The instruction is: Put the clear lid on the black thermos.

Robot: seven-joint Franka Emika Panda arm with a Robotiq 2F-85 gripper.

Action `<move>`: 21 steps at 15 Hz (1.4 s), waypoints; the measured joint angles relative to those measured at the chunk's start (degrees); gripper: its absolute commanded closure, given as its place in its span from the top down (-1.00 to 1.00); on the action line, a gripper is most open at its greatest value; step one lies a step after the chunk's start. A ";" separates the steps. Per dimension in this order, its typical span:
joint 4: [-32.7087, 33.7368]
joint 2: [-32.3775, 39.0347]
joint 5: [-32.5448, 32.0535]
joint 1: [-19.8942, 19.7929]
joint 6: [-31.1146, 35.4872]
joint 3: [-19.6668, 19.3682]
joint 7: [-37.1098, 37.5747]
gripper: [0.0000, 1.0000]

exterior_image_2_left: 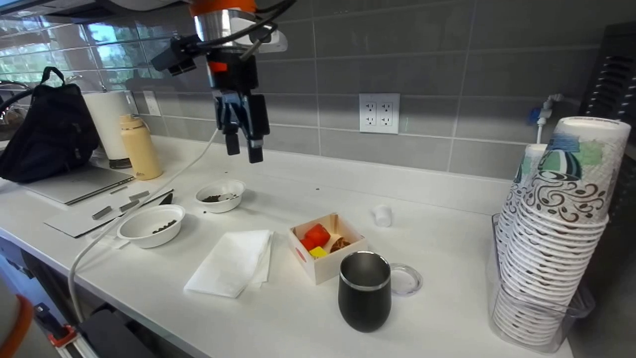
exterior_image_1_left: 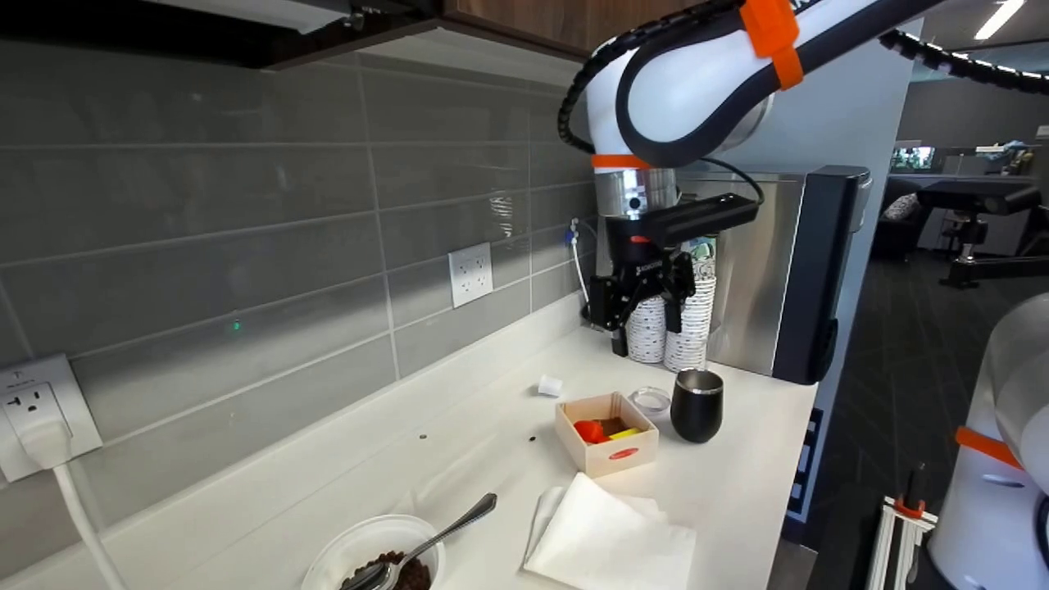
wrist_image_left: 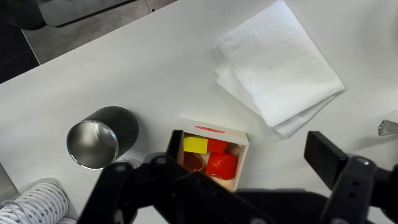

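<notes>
We found the gripper (wrist_image_left: 249,152) spread wide, its two black fingers (wrist_image_left: 325,157) standing well apart in the wrist view with a free gap between them. In both exterior views it hung in the air, pointing down, clear of the white counter (exterior_image_2_left: 308,318) and of everything set there. From the wrist camera we saw one finger cross in front of the wooden box (exterior_image_1_left: 623,456), though the exterior views put it well above.

The black thermos (exterior_image_2_left: 365,298) stood upright on the counter, its silver-rimmed mouth uncovered. The clear lid (exterior_image_2_left: 406,280) lay flat just beside it; with the thermos partly in front of it in an exterior view, we could not tell whether the two touched. In the wrist view only a sliver of the lid showed past the gripper.

The box, near the thermos, held red pieces, a yellow one and a brown one. Folded white napkins (exterior_image_1_left: 615,533) lay close to the box. Farther along we saw two white bowls (exterior_image_2_left: 154,238) with dark bits inside, a spoon (exterior_image_1_left: 455,526) resting in one. Tall stacks of paper cups (exterior_image_2_left: 551,248) stood near the counter's end.
</notes>
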 measured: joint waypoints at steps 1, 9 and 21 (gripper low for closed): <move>-1.00 -0.34 0.00 -0.73 1.02 -1.89 -2.05 1.00; -4.69 0.86 0.13 -6.24 14.20 -14.09 -19.20 1.00; 5.06 21.67 2.73 -7.97 30.10 -16.82 -22.08 1.00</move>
